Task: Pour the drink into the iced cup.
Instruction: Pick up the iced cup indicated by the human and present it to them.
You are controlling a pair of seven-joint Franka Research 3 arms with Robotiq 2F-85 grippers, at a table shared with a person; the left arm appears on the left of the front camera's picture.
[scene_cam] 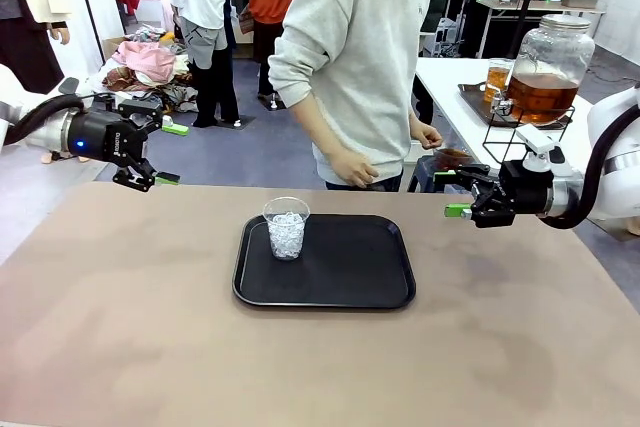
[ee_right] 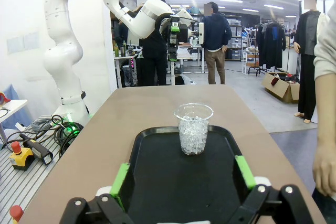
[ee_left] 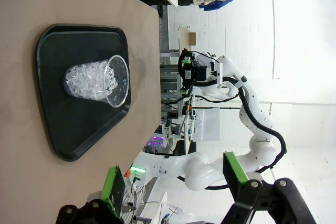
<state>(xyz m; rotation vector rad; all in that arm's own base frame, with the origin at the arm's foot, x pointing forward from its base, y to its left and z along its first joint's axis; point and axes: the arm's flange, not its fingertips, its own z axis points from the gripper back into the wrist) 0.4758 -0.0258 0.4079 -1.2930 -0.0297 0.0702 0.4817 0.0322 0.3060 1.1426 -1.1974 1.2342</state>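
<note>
The drink (scene_cam: pixel 540 97) is brown and sits in a big glass jar (scene_cam: pixel 552 47) with a lid. The jar stands on a wire stand (scene_cam: pixel 495 132) on a white desk (scene_cam: pixel 450 82), far off at 2 o'clock from the iced cup (scene_cam: pixel 286 229). The iced cup is clear, full of ice and standing straight up. It is on a black tray (scene_cam: pixel 350 267), near the tray's 10 o'clock corner. The tray lies flat in the middle of the brown desk (scene_cam: pixel 120 327). The left tool (scene_cam: pixel 170 154) hangs in the air at 10 o'clock from the cup, well apart from it. Its two green pads are spread wide and it holds nothing. The right tool (scene_cam: pixel 452 193) hangs at 3 o'clock from the cup, just past the tray's edge. It is also spread wide and holds nothing. A person (scene_cam: pixel 360 37) in a light grey top stands at the far side of the desk, at 12 o'clock, with one hand (scene_cam: pixel 352 167) hanging near the desk edge.
</note>
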